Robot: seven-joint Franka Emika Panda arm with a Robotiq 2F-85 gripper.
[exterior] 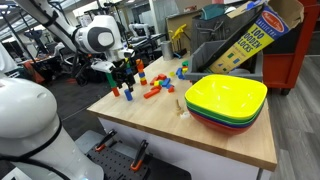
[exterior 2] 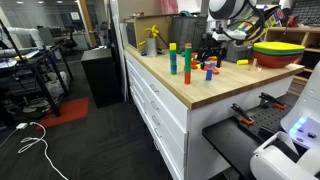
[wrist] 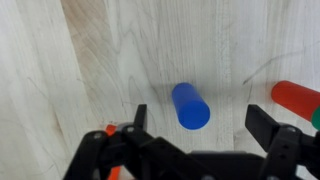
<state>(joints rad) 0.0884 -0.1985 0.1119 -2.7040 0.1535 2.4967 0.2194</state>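
Above the wooden tabletop (wrist: 60, 60), in the wrist view, the gripper (wrist: 200, 125) is hovering with its fingers spread wide apart, gripping nothing. The blue cylinder (wrist: 190, 105) is standing upright between them, a little nearer the finger at 9 o'clock. A red block (wrist: 295, 97) is resting at 3 o'clock of it, just beside the other finger. The stacked bowls (exterior: 225, 98) are sitting well apart. This is looking like the lining-up stage above the cylinder. A grasp would be calling for a slight shift toward 9 o'clock, then a straight descent clear of the red block before closing.
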